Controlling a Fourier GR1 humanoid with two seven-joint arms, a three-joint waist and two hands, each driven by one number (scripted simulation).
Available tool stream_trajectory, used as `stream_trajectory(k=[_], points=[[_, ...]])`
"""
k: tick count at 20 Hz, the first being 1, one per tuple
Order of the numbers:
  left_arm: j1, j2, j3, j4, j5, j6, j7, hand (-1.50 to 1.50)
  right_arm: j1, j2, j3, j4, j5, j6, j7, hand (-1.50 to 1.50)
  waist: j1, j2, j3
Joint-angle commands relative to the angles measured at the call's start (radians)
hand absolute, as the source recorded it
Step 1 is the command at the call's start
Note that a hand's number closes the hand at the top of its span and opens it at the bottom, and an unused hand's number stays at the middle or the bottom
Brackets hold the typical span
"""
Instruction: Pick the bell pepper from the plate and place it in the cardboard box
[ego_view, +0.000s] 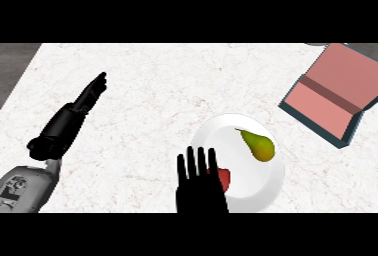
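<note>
Bright, even light across the white speckled marble counter (148, 100), no hot spot anywhere. Barely any shadows: just a faint grey rim under the round white plate (255, 197) along its lower right edge. Soft sheen on the yellow-green pear (260, 146), no hard glare. Black right hand (199, 192) reading as a flat silhouette, surface detail lost in the dark. Inside of the pink-lined cardboard box (332, 85) split by one darker band. Straight edges, no bending toward the corners.
</note>
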Motion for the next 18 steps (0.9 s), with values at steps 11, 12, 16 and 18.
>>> stream_trajectory(k=[11,12,16,18], points=[[0.063,-0.037,0.019,-0.007,-0.045,-0.019,-0.055,0.00,0.025,0.049,-0.090,0.128,0.126,0.093,0.079,-1.50,0.002,0.003,0.001],[0.051,-0.020,0.025,-0.072,-0.049,-0.012,0.033,0.00,0.015,0.049,-0.106,0.129,0.157,0.099,0.053,-1.50,0.004,0.002,0.002],[0.018,-0.020,0.067,-0.045,-0.033,-0.058,0.048,0.00,0.095,0.049,-0.087,0.124,0.217,0.061,0.022,-1.50,0.000,0.002,0.002],[0.004,-0.073,0.045,0.049,-0.075,-0.052,-0.032,0.00,0.037,0.049,-0.072,0.141,0.115,0.056,0.080,-1.50,0.001,0.004,0.001]])
